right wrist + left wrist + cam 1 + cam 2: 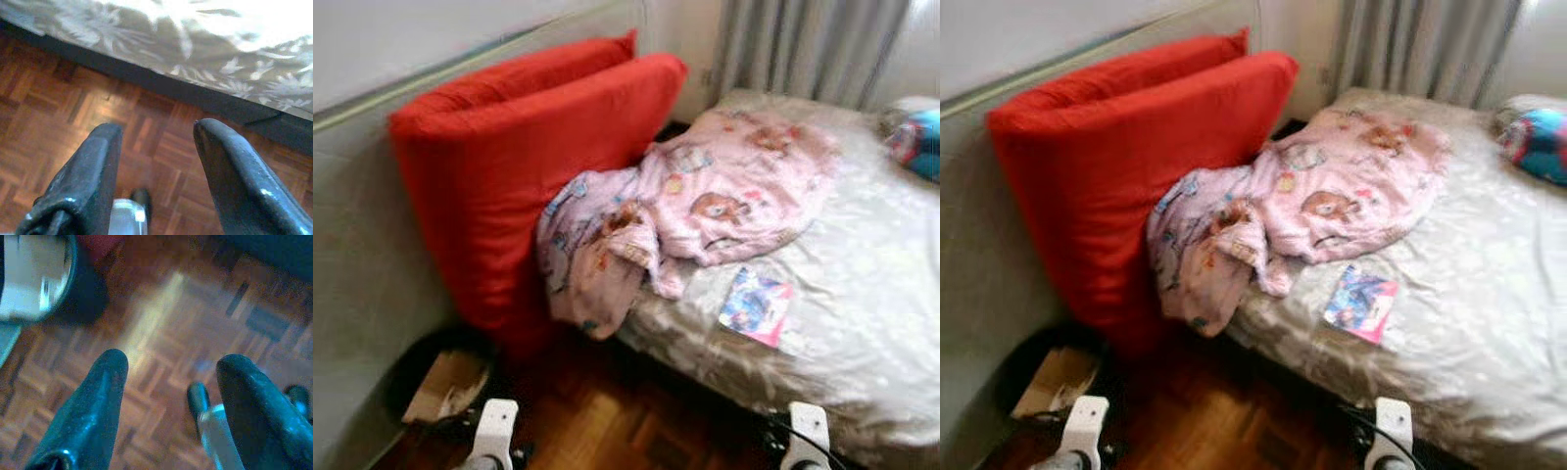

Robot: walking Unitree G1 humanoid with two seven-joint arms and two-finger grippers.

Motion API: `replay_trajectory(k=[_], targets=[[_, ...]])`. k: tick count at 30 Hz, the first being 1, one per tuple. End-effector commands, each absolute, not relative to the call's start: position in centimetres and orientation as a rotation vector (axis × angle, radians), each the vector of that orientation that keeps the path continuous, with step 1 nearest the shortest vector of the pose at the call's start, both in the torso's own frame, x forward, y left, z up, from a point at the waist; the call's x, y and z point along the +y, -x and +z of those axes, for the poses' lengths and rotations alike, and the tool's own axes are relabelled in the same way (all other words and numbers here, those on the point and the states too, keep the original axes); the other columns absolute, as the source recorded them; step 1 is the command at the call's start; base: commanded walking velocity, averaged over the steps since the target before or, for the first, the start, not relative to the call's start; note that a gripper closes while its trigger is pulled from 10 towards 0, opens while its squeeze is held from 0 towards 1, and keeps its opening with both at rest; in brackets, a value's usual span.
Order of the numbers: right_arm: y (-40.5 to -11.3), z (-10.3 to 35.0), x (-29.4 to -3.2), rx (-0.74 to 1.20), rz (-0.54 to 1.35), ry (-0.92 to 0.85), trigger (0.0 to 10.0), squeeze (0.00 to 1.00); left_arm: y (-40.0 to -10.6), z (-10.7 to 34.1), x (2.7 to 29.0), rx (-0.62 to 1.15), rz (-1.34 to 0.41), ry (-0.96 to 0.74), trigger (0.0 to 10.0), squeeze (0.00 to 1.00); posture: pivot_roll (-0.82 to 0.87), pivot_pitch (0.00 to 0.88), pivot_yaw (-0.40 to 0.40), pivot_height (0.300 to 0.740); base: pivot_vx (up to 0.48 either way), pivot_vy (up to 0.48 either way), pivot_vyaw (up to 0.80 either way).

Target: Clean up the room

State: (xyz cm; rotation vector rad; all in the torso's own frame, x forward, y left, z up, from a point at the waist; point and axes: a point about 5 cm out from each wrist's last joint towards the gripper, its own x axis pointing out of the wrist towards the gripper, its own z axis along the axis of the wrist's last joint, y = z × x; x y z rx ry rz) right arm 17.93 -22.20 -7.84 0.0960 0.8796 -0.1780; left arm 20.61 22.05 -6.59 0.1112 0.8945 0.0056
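Note:
A crumpled pink patterned blanket (705, 196) lies on the bed (862, 323) and spills over its near corner. A small colourful booklet (756, 305) rests flat on the silvery bedspread. Two big red cushions (529, 157) lean against the wall at the bed's left. Both arms hang low at the bottom edge of the eye views. My left gripper (171, 363) is open over the parquet floor, holding nothing. My right gripper (155, 129) is also open, above the floor beside the bed's edge.
A dark round bin (440, 377) with cardboard inside sits on the floor left of the cushions. A blue and red item (915, 142) lies at the bed's far right. Grey curtains (803, 49) hang behind. Parquet floor (607, 421) lies between me and the bed.

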Motion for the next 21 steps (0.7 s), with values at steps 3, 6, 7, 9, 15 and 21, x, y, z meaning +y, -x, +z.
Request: replay_trajectory(k=[3,6,7,9,15,21], targets=[[-17.72,-7.8,-22.83,0.886,-0.193,-0.087,10.0,0.0,-20.61,-6.72,21.51,0.897,-0.002,-0.096,10.0,0.0,-0.04,0.0,0.029,0.74,0.311,0.0,0.0],[-17.72,-7.8,-22.84,0.885,-0.196,-0.087,10.0,0.0,-20.61,-6.72,21.51,0.898,-0.002,-0.097,10.0,0.0,-0.04,0.0,0.029,0.74,0.312,0.0,0.0],[-17.72,-7.8,-22.84,0.886,-0.197,-0.088,10.0,0.0,-20.61,-6.72,21.51,0.897,-0.002,-0.097,10.0,0.0,-0.04,0.0,0.029,0.74,0.315,0.0,0.0],[-17.73,-7.8,-22.83,0.885,-0.197,-0.088,10.0,0.0,-20.62,-6.72,21.52,0.897,-0.002,-0.097,10.0,0.0,-0.04,0.0,0.029,0.74,0.315,0.0,0.0],[-17.74,-7.8,-22.81,0.884,-0.196,-0.089,10.0,0.0,-20.63,-6.71,21.53,0.897,-0.002,-0.098,10.0,0.0,-0.04,0.0,0.029,0.74,0.314,0.0,0.0],[-17.76,-7.78,-22.8,0.88,-0.193,-0.091,10.0,0.0,-20.62,-6.71,21.52,0.897,-0.003,-0.099,10.0,0.0,-0.04,0.0,0.029,0.74,0.315,0.0,0.0]])
